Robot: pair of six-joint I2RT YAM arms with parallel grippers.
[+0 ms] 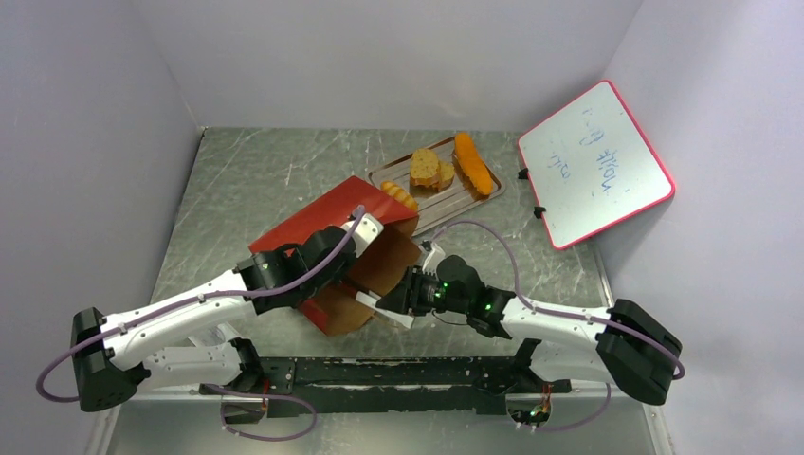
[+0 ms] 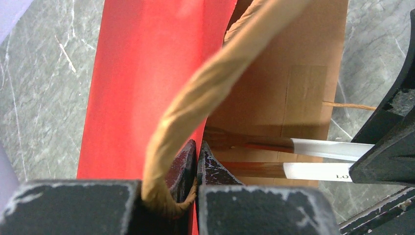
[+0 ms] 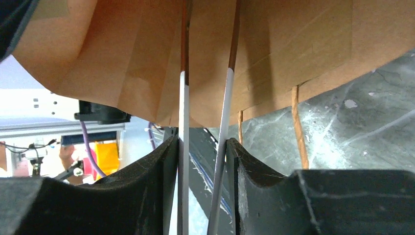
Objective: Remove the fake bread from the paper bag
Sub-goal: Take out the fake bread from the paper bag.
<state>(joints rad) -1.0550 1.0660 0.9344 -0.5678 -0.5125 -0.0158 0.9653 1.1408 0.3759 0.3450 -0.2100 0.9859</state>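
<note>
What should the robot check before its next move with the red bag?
1. Grip of the left gripper on the paper bag rim: ok.
2. Bag mouth open toward the right gripper: ok.
3. The two thin strips held in the right gripper reach into the bag: ok.
4. Bread left inside the bag: cannot tell.
5. The slice and long loaf resting on the metal tray: ok.

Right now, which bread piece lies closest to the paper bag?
The small ridged roll, at the tray's left end beside the red bag; the speckled slice and long loaf lie farther back on the tray.
</note>
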